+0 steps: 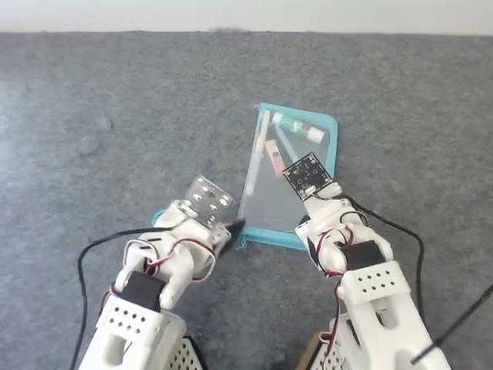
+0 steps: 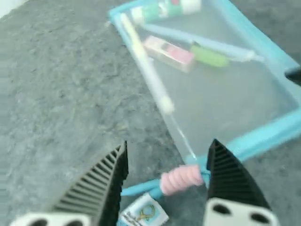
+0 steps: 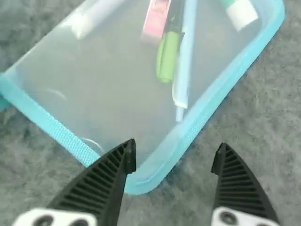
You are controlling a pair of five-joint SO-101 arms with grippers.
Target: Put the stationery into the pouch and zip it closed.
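The clear pouch [image 1: 271, 202] with its teal edge lies on the grey carpet. Inside it I see a green and white glue stick [image 2: 164, 9], a pink eraser [image 2: 169, 51], a blue pen [image 3: 186, 61], a green marker [image 3: 167, 56] and a long white pen [image 2: 146, 66]. My left gripper [image 2: 168, 145] is open low at the pouch's near left corner, with the pink zipper pull [image 2: 181, 179] lying between its fingers. My right gripper [image 3: 175, 146] is open above the pouch's near right corner, holding nothing.
A small white label [image 2: 143, 214] hangs by the teal zipper tail near the pull. Grey carpet [image 1: 100, 116] stretches all around the pouch. The left arm [image 1: 162, 277] and the right arm [image 1: 362, 270] come in from the near edge, with black cables trailing beside them.
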